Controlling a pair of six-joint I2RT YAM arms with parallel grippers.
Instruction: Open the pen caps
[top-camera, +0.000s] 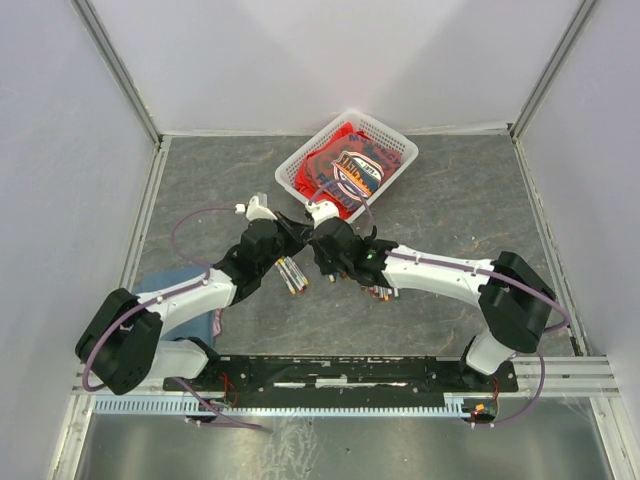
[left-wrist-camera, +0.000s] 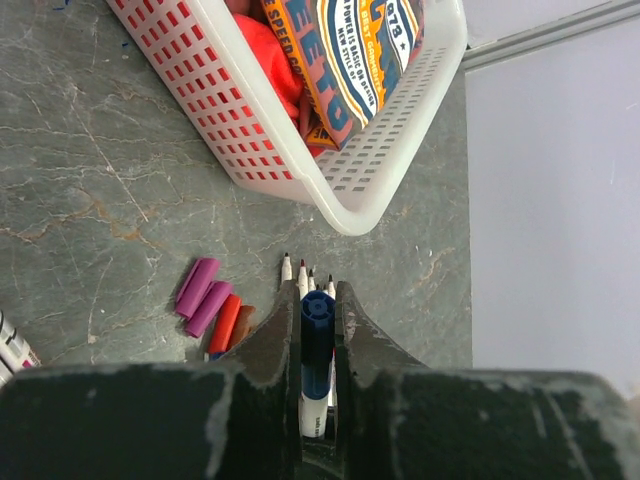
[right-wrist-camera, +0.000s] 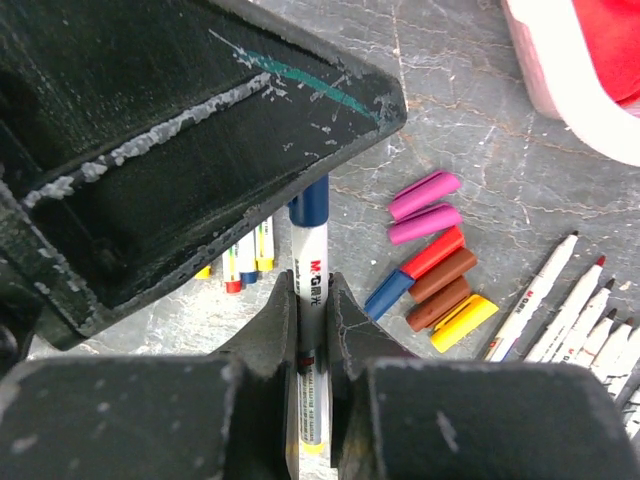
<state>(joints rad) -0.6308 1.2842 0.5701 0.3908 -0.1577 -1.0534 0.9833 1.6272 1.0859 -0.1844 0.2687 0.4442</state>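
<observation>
**Gripping one pen (right-wrist-camera: 311, 265) from both ends**

Left pincer (left-wrist-camera: 318, 300) is clamped narrow on the blue cap (left-wrist-camera: 317, 340), which still sits on the pen. Right pincer (right-wrist-camera: 312, 285) pinches the same pen further down its white body. They meet near the middle of the surface (top-camera: 200, 180), just short of the basket (left-wrist-camera: 395, 165) at the far edge. Loose caps (right-wrist-camera: 435, 250), purple, red, brown, blue and yellow, lie bunched beside uncapped pens (right-wrist-camera: 573, 300).

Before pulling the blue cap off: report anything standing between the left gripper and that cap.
Nothing visible stands between them. The left gripper is shut directly on the blue cap, and the right gripper clamps the same pen's white barrel.
</observation>
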